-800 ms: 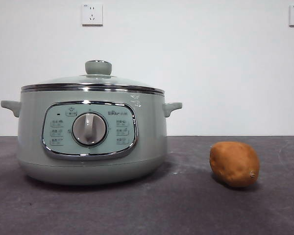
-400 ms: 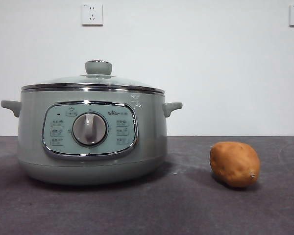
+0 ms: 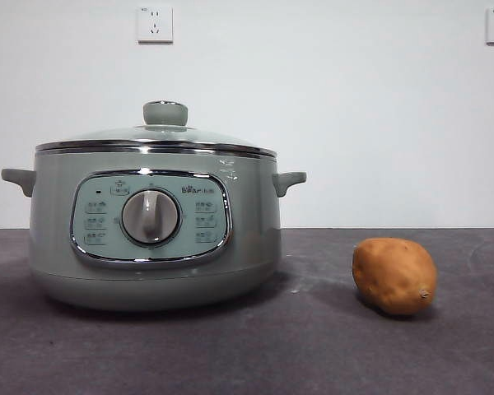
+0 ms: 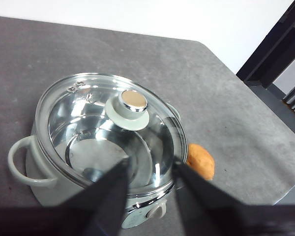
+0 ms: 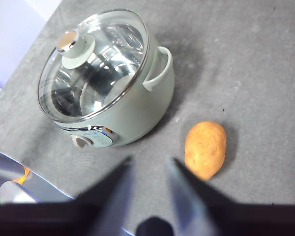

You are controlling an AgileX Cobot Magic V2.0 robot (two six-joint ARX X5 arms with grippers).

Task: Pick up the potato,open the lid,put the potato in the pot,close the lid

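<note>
The dark tabletop (image 3: 329, 346) carries the pot (image 3: 152, 239), its dial panel facing the front camera. The lid (image 3: 156, 136) sits closed on the rim, knob upward, so the interior is not yet accessible. The potato (image 3: 393, 276) lies on its side, apart from the pot and clear for a grasp. The left tool (image 4: 148, 169) hangs high and off to the side of the pot with jaws slightly apart, not yet set for lifting the knob; the right tool (image 5: 148, 167), jaws slightly apart and empty, hangs high near the potato (image 5: 205, 149), nothing yet gripped.
</note>
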